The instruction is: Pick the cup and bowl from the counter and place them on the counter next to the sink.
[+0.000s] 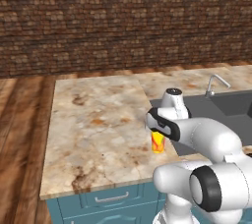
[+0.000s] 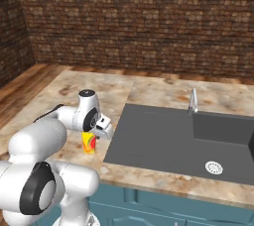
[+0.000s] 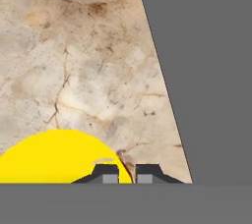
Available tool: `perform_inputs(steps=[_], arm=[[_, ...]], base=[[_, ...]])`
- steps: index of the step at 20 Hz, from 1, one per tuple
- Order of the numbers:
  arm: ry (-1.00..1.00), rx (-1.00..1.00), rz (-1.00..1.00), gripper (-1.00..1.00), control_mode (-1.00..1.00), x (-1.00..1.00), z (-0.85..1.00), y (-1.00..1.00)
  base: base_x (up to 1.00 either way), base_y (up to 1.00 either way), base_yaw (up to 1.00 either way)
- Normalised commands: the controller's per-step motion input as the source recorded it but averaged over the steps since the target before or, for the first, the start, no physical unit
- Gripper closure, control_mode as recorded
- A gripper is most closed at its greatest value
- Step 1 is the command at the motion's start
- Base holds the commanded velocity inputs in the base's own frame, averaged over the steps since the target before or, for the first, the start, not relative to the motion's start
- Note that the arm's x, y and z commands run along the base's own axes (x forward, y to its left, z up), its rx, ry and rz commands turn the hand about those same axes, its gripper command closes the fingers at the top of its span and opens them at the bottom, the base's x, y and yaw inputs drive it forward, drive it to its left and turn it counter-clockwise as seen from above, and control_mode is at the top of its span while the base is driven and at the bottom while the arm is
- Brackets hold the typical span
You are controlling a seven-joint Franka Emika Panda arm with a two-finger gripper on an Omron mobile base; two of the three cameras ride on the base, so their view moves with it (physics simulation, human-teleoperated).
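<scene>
The counter spreads wide in beige marbled stone over teal cabinet fronts, with a brick wall behind it. Set into it is the sink, dark grey, with a silver faucet at the back and a round drain. The cup, yellow with red-orange splotches, stands upright on the stone just beside the sink's near corner. Directly above it, the gripper has its fingers nearly pressed together over the cup's rim, one finger on each side of the rim's wall.
</scene>
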Motion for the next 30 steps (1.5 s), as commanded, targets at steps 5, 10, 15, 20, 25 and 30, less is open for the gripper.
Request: perform_inputs(steps=[5,10,15,20,25,30], arm=[[0.0,0.0,0.0,-1.0,-1.0,0.0,0.0,0.0],[0.0,0.0,0.0,-1.0,-1.0,-0.03,0.0,0.0],[0.0,0.0,0.0,-1.0,-1.0,-0.09,0.0,0.0],[0.0,0.0,-0.02,-1.0,-1.0,-0.08,0.0,0.0],[0.0,0.0,-0.04,-1.0,-1.0,-0.15,0.0,0.0],[0.0,0.0,-0.05,-1.0,-1.0,-0.16,0.02,0.0]], base=[[0.0,0.0,0.0],[0.0,0.0,0.0],[0.0,0.0,0.0],[0.0,0.0,0.0],[0.0,0.0,0.0],[0.0,0.0,0.0]])
